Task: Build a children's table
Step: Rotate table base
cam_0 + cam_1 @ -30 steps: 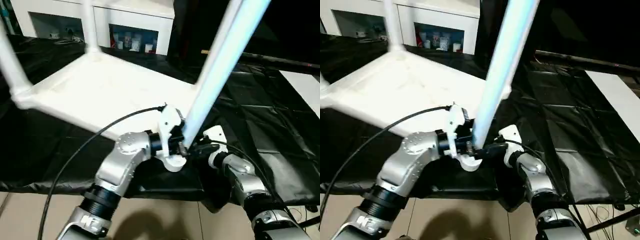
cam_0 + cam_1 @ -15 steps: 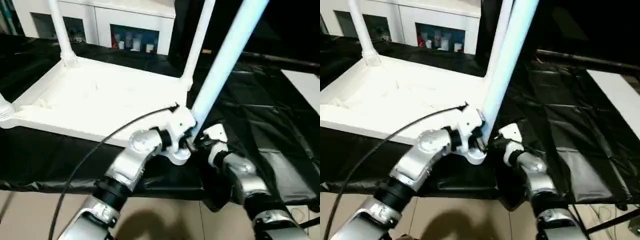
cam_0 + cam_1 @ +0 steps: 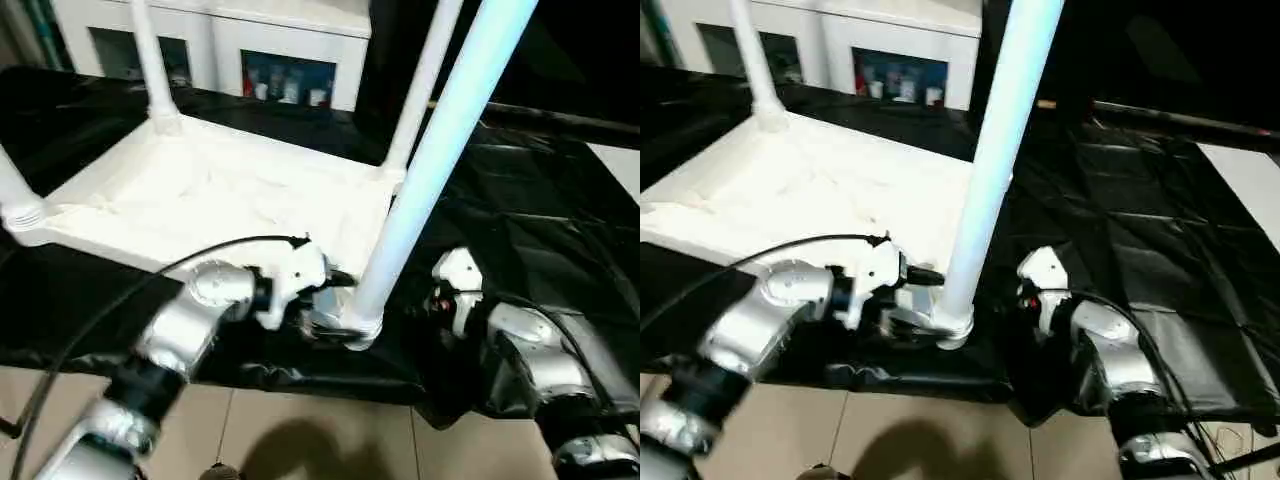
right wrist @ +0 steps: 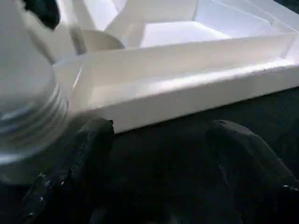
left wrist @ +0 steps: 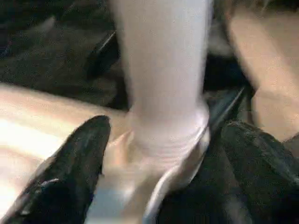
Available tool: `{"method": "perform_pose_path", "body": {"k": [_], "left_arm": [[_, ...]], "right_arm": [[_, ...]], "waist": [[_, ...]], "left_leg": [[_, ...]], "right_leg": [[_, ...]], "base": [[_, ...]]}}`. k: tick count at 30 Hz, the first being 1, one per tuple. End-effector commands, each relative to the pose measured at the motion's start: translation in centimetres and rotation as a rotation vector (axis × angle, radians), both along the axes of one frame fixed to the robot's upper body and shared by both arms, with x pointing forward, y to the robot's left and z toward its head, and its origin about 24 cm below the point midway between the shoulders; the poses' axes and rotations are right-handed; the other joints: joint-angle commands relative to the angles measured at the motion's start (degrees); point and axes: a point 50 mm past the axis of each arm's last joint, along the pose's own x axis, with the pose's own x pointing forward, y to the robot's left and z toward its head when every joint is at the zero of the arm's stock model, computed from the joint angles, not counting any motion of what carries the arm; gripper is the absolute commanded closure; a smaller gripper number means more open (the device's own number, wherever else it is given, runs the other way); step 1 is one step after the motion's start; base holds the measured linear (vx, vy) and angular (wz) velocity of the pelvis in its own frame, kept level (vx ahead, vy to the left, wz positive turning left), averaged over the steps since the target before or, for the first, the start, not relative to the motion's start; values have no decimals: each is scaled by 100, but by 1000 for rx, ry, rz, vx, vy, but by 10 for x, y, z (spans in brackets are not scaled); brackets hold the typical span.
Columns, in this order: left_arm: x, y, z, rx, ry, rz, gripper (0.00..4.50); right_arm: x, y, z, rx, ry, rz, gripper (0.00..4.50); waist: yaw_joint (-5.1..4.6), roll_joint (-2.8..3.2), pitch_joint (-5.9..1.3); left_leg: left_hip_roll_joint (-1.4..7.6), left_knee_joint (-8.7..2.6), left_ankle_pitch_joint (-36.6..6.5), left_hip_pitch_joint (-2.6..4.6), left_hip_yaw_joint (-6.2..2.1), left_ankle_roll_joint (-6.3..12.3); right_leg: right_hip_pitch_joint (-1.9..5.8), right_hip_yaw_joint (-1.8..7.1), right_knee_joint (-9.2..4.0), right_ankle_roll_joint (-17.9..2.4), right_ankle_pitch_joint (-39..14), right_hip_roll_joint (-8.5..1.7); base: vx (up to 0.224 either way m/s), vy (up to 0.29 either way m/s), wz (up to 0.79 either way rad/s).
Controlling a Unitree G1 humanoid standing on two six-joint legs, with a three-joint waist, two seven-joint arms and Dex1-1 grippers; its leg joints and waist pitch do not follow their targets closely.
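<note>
**Fourth leg seated at the near corner: points of possible failure**

Nearest the robot, the left tool (image 3: 322, 300) sits at the base of the near leg (image 3: 425, 170), its two black fingers (image 5: 70, 168) spread to either side of the leg's collar without clamping it; the left wrist view shows a gap at each side. The right tool (image 4: 159, 172) hangs just beside the same corner, over the black drape, its fingers parted and nothing between them. The near leg stands in the near corner socket (image 3: 350, 330) of the children's table (image 3: 210, 195), which lies upside down on the black-draped desk (image 3: 540, 230), ribbed underside up, its near edge close to the desk's edge.

Judged risks:
- The near leg leans visibly; if it is not pressed fully home, it could tip or pull out once both tools are clear.
- A finger of the left tool, so close to the collar, could catch it on withdrawal and drag the leg or the whole top.
- The corner lies near the desk's edge, so a sideways push could slide the light plastic top toward the floor (image 3: 300, 440).

Farther off, the other legs, one at the far left (image 3: 152, 60), stand upright in their sockets. Beyond the desk stands a white cabinet (image 3: 290, 40).
</note>
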Motion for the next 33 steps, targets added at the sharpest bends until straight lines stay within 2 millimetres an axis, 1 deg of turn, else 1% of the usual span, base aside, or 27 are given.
{"method": "perform_pose_path", "body": {"k": [1, 2, 4, 5, 6, 9, 12, 13, 14, 15, 16, 17, 18, 20, 21, 22, 23, 24, 25, 26, 27, 29, 30, 31, 32, 33], "left_arm": [[5, 4, 7, 71, -32, -14, 73], [6, 6, 9, 88, -38, -12, 85], [9, 9, 10, 124, -54, -11, 95], [9, 9, 10, 124, -54, -11, 119], [9, 9, 10, 124, -54, -11, 119], [11, 12, 7, 181, -42, -50, 141], [13, 12, 7, 188, -41, -53, 172], [12, 13, 5, 203, -12, -72, 184], [12, 14, 5, 206, -10, -74, 184], [13, 15, 3, 220, -7, -77, 195], [14, 15, 2, 224, -10, -75, 205], [14, 15, 2, 228, -14, -74, 214], [17, 16, 1, 238, -28, -68, 219], [19, 16, 0, 243, -34, -61, 229], [20, 16, -2, 252, -27, -63, 249], [20, 17, -3, 263, -19, -66, 258], [21, 19, -5, 279, -12, -71, 262], [21, 19, -5, 279, -12, -71, 262], [22, 20, -6, 285, 1, -72, 279], [22, 20, -6, 287, 2, -73, 279], [23, 22, -6, 302, 10, -74, 293], [24, 24, -7, 315, 21, -81, 306], [24, 24, -7, 324, 27, -84, 310], [24, 24, -7, 324, 27, -84, 317], [24, 25, -8, 332, 33, -88, 317], [25, 25, -8, 336, 37, -88, 339]], "right_arm": [[-2, -7, 4, -49, -13, 16, 87], [-3, -8, 4, -53, -14, 17, 87], [-4, -9, 5, -60, -17, 21, 87], [-4, -9, 5, -60, -17, 21, 87], [-4, -9, 5, -60, -17, 21, 87], [-11, -9, 6, -87, -9, 91, 87], [-15, -8, 7, -86, 6, 134, 87], [-20, -8, 9, -91, 20, 183, 87], [-21, -8, 9, -92, 22, 191, 87], [-24, -8, 11, -96, 32, 224, 87], [-25, -8, 12, -96, 35, 231, 87], [-25, -8, 13, -98, 36, 236, 87], [-28, -10, 14, -103, 43, 253, 87], [-29, -10, 15, -106, 50, 266, 87], [-31, -11, 15, -110, 61, 276, 87], [-33, -11, 15, -113, 66, 282, 87], [-34, -11, 15, -117, 71, 288, 87], [-34, -11, 15, -117, 71, 288, 87], [-35, -11, 15, -117, 73, 289, 87], [-35, -11, 15, -117, 74, 288, 87], [-35, -11, 16, -120, 76, 288, 87], [-35, -12, 17, -122, 78, 288, 87], [-35, -12, 18, -123, 75, 284, 87], [-35, -12, 18, -123, 75, 284, 87], [-35, -13, 19, -124, 73, 279, 87], [-35, -13, 19, -124, 71, 274, 87]], "waist": [[13, 115, -373], [11, 110, -369], [8, 113, -374], [6, 110, -381], [6, 104, -383], [14, 109, -391], [23, 105, -396], [24, 142, -391], [31, 131, -390], [24, 125, -387], [33, 131, -388], [31, 132, -384], [24, 145, -374], [32, 141, -381], [42, 157, -381], [39, 152, -378], [44, 165, -377], [51, 157, -376], [58, 179, -381], [57, 173, -383], [59, 188, -391], [61, 188, -390], [70, 234, -392], [72, 214, -389], [74, 216, -390], [81, 234, -393]], "left_leg": [[32, -433, -1915, 152, -34, -116], [31, -435, -1922, 146, -35, -116], [31, -428, -1880, 142, -32, -104], [29, -422, -1831, 137, -32, -96], [29, -421, -1798, 130, -30, -88], [26, -410, -1695, 128, -23, -41], [28, -408, -1603, 115, -27, 26], [26, -410, -1663, 130, -26, 21], [27, -407, -1703, 135, -22, 34], [26, -416, -1744, 121, -28, 32], [29, -410, -1779, 134, -28, 41], [32, -413, -1793, 133, -31, 39], [27, -421, -1873, 130, -30, 36], [34, -413, -1936, 136, -37, 9], [32, -411, -1916, 136, -41, 2], [28, -412, -1899, 135, -38, 18], [29, -412, -1868, 126, -42, 24], [26, -407, -1845, 127, -37, 40], [24, -407, -1796, 120, -41, 49], [25, -406, -1788, 120, -39, 51], [26, -402, -1743, 117, -42, 52], [23, -399, -1719, 116, -37, 65], [27, -399, -1711, 124, -41, 57], [25, -396, -1708, 123, -35, 61], [25, -397, -1702, 122, -35, 64], [25, -395, -1688, 125, -34, 76]], "right_leg": [[242, 147, -455, -1081, -1479, -217], [244, 146, -456, -1074, -1492, -215], [238, 150, -443, -1105, -1412, -216], [245, 147, -431, -1125, -1354, -217], [250, 147, -427, -1138, -1315, -219], [258, 148, -421, -1159, -1141, -206], [277, 145, -398, -1220, -904, -209], [267, 143, -407, -1247, -938, -203], [267, 144, -415, -1248, -959, -201], [276, 145, -416, -1250, -1003, -205], [274, 145, -423, -1241, -1023, -205], [269, 145, -421, -1246, -1046, -212], [263, 143, -447, -1225, -1176, -206], [267, 146, -451, -1204, -1296, -230], [264, 146, -450, -1190, -1340, -235], [266, 146, -462, -1176, -1353, -226], [267, 146, -455, -1184, -1335, -234], [266, 147, -463, -1173, -1330, -229], [269, 148, -449, -1192, -1282, -235], [268, 146, -452, -1197, -1277, -234], [277, 144, -439, -1230, -1210, -238], [277, 143, -439, -1252, -1200, -234], [276, 144, -434, -1270, -1169, -240], [278, 143, -435, -1283, -1125, -234], [282, 143, -430, -1287, -1116, -233], [280, 144, -430, -1292, -1105, -240]], "base": [[0, 0, 0], [0, 0, 0], [0, 0, 0], [0, 0, 0], [0, 0, 0], [0, 0, 0], [0, 0, 0], [0, 0, 0], [0, 0, 0], [0, 0, 0], [0, 0, 0], [0, 0, 0], [0, 0, 0], [0, 0, 0], [0, 0, 0], [0, 0, 0], [0, 0, 0], [0, 0, 0], [0, 0, 0], [0, 0, 0], [0, 0, 0], [0, 0, 0], [0, 0, 0], [0, 0, 0], [0, 0, 0], [0, 0, 0]]}}
